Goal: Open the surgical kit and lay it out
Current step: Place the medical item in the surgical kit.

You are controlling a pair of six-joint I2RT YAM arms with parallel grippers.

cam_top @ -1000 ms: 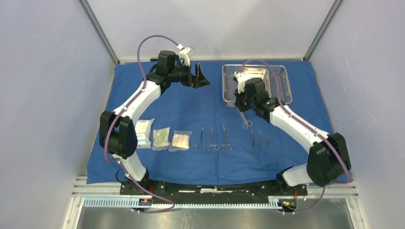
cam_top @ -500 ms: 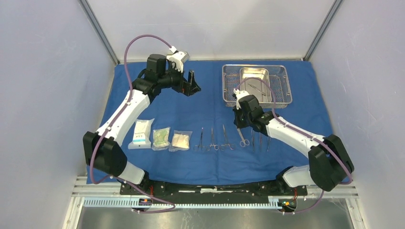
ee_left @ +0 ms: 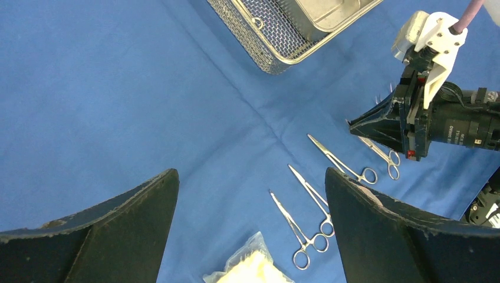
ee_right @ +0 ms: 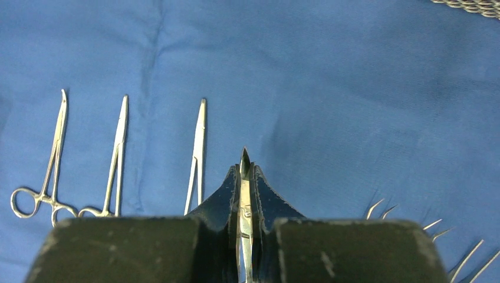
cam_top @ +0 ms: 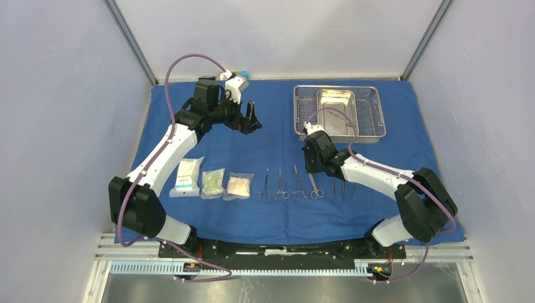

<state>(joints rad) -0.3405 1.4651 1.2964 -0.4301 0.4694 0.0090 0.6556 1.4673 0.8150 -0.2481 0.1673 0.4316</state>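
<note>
The laying-out step is in hand: the right hand [cam_top: 313, 169] is clenching a slim scissor-like instrument [ee_right: 244, 200] and holding it low over the blue cloth wrap [cam_top: 271, 148], on the near side of the steel mesh tray [cam_top: 372, 115], in the gap between three ring-handled forceps [cam_top: 281, 185] and three slimmer instruments [cam_top: 344, 188]. Whether it is touching the cloth I cannot tell. The left hand [ee_left: 250, 177] is hanging released and empty to the tray's left, and three clear packets [cam_top: 213, 183] are lying nearer and further left. Next, probably, the instrument is needing to go down flat, parallel with its neighbours, released without nudging them
</note>
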